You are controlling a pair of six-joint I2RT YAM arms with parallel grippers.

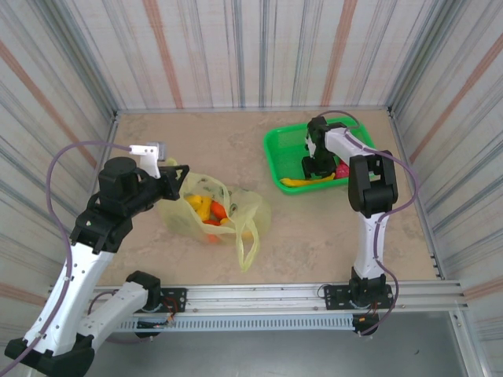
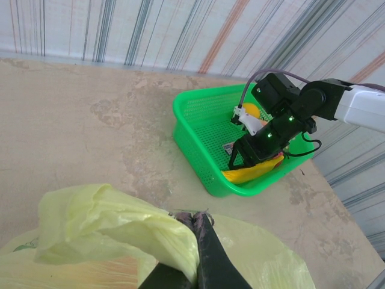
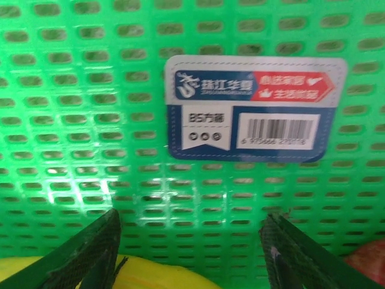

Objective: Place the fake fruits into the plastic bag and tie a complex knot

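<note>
The pale yellow-green plastic bag [image 1: 250, 206] lies on the table with yellow, orange and red fake fruits [image 1: 207, 210] inside. My left gripper [image 1: 182, 176] is shut on a fold of the bag's rim [image 2: 120, 220], its fingertips [image 2: 207, 220] pressed together over the plastic. My right gripper [image 1: 317, 166] points down into the green mesh basket [image 1: 277, 153], jaws open [image 3: 192, 241] just above its floor. A yellow banana [image 3: 150, 280] lies under the gap, close to the left finger [image 3: 96, 247]. A pink-red fruit [image 3: 368, 259] lies past the right finger.
The basket [image 2: 198, 141] stands at the back right, with a barcode label [image 3: 255, 108] on its floor. An orange-yellow fruit [image 2: 251, 110] lies behind the right arm's wrist. One bag handle [image 1: 247, 250] trails toward the near rail. Striped walls enclose the table.
</note>
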